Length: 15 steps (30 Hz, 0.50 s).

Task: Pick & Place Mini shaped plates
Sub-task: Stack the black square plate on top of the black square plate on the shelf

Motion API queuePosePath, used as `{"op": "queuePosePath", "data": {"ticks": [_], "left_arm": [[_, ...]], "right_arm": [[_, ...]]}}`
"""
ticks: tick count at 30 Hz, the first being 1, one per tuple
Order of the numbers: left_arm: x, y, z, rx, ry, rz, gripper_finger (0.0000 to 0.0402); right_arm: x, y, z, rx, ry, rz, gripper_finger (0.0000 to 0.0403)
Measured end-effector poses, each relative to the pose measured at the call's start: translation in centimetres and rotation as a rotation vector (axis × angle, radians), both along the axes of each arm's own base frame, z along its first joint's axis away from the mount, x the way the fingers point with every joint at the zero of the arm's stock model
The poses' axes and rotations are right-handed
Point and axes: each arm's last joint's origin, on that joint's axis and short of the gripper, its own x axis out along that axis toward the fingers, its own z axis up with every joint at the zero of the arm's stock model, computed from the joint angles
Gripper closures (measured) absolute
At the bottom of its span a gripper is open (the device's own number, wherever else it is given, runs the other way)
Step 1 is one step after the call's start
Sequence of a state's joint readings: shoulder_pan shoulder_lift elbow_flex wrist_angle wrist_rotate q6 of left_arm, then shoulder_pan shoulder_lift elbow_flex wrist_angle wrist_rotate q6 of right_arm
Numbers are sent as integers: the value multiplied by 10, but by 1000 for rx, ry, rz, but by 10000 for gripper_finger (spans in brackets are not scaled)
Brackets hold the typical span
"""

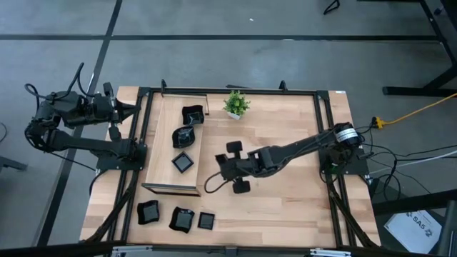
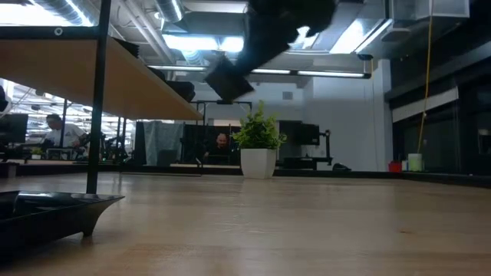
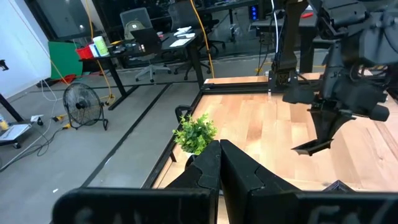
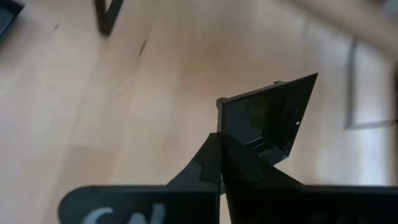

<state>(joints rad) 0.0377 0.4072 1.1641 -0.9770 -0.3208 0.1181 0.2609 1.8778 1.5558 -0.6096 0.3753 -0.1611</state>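
I have one square mini plate pinched by its rim, my right gripper shut tight on it, the dish hanging tilted in the air over bare table just beside the raised wooden shelf, on the side toward the plant. So I judge this the carrying step, lift done and drop not yet made. Three plates already lie on that shelf; three more sit on the table just past the shelf's end farthest from the plant. Next I must swing over the shelf's open edge, level the dish above a free patch of the shelf top clear of those three, lower and let go. My left gripper waits closed and empty outside the shelf's far side, off the table's edge.
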Motion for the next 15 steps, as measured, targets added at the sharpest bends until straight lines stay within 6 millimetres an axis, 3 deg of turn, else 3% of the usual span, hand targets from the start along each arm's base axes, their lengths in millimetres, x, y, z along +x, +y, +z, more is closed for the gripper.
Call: {"op": "queuePosePath", "data": {"ticks": [15], "left_arm": [[0, 0, 0, 0, 0, 0, 398]], "right_arm": [[28, 2, 39, -254, -370, 210, 398]]}}
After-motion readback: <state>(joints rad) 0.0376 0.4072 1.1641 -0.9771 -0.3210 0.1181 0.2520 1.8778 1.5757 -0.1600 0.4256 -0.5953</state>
